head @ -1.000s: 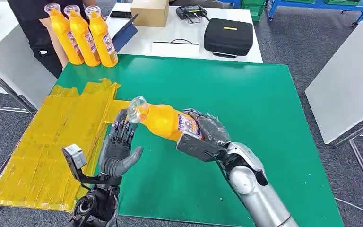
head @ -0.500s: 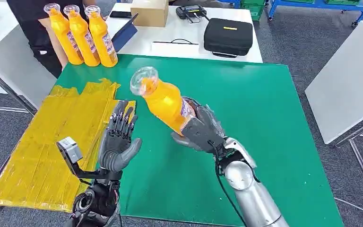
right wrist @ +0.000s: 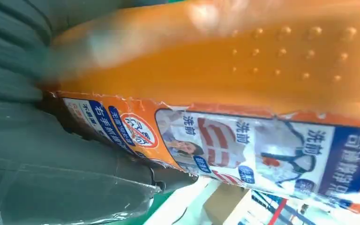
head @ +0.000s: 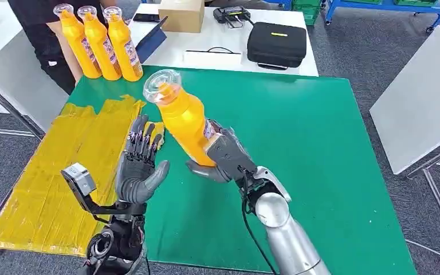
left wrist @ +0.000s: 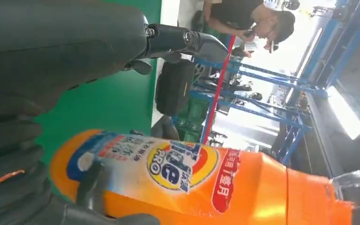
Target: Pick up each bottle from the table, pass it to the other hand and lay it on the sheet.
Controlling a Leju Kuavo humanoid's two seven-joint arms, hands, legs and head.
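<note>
Right hand (head: 220, 157) has its fingers (head: 197, 169) wrapped round the base of an orange detergent bottle (head: 182, 117), tilted cap-up above the green desk (head: 298, 132). Left hand (head: 140, 166) stands just beside it, fingers (head: 143, 137) spread and holding nothing. Yellow sheet (head: 57, 172) lies under the left arm; three more bottles (head: 100, 43) stand at the far corner.
</note>
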